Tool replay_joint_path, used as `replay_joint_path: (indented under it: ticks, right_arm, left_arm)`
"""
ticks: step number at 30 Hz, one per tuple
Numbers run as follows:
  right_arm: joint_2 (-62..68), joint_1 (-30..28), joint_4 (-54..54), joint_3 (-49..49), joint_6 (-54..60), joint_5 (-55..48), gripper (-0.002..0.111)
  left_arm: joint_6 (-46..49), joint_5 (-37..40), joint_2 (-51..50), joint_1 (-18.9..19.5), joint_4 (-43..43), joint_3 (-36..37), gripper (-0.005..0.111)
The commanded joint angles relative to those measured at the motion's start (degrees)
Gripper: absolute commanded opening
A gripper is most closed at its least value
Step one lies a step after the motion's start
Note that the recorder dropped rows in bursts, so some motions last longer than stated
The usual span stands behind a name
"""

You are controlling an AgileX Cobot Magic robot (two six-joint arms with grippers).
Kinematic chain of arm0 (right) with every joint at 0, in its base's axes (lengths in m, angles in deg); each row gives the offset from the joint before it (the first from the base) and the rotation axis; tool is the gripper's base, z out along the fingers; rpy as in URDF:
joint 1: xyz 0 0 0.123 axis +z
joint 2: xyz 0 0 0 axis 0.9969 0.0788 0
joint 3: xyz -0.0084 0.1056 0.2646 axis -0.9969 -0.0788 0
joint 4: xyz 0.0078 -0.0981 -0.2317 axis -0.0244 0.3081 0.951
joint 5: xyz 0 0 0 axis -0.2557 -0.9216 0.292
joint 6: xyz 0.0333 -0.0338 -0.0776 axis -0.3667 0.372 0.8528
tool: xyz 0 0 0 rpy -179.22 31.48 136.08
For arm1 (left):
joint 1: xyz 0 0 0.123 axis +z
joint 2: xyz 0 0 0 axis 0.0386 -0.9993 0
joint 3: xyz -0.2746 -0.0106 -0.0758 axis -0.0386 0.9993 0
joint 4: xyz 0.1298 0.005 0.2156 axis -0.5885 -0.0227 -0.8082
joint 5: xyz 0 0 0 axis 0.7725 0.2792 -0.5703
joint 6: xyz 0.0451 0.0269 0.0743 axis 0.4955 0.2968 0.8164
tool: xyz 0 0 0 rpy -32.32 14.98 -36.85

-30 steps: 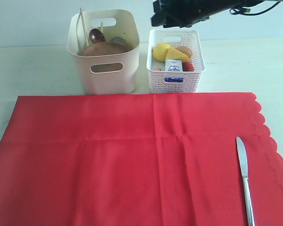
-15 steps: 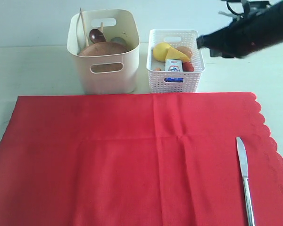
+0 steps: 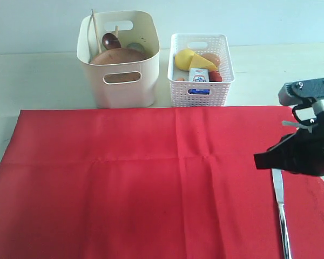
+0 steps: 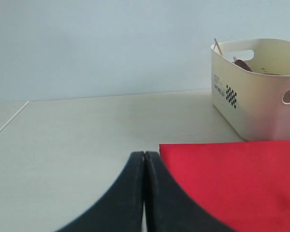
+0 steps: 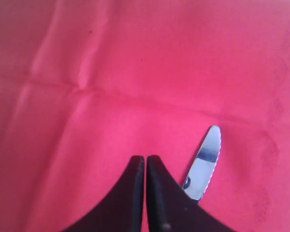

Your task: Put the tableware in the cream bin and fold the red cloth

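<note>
The counter (image 3: pixel 38 75) carries the red cloth (image 3: pixel 140 183) across its front, and the cream bin (image 3: pixel 113 96) stands near the far edge. The knife (image 3: pixel 281 216) lies on the cloth by the right edge, its long axis front-to-back and its tip toward the far edge. The left jaws and right jaws are pressed together, empty. The right jaws, above the blade, should open, straddle it crosswise and pinch low.
</note>
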Motion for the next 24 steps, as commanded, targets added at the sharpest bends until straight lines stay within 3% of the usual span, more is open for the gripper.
replay_joint_path:
  ticks: [1,4,8,20,24]
  right_arm:
    - [0.2,0.6,0.0,-3.5,-1.3,2.1,0.022]
    - [1.2,0.6,0.0,-5.4,-2.2,3.4,0.038]
    - [2.2,0.6,0.0,-7.2,-2.2,4.3,0.049]
    - [13.3,0.6,0.3,-7.5,-1.8,10.4,0.049]
    - [14.7,0.6,0.3,-7.5,-0.9,10.5,0.043]
  left_arm:
    - [-0.3,-0.4,0.4,0.1,-0.2,0.0,0.0]
    - [-0.3,-0.4,0.4,0.1,-0.2,0.0,0.0]
    - [-0.3,-0.4,0.4,0.1,-0.2,0.0,0.0]
    - [-0.3,-0.4,0.4,0.1,-0.2,0.0,0.0]
    - [-0.3,-0.4,0.4,0.1,-0.2,0.0,0.0]
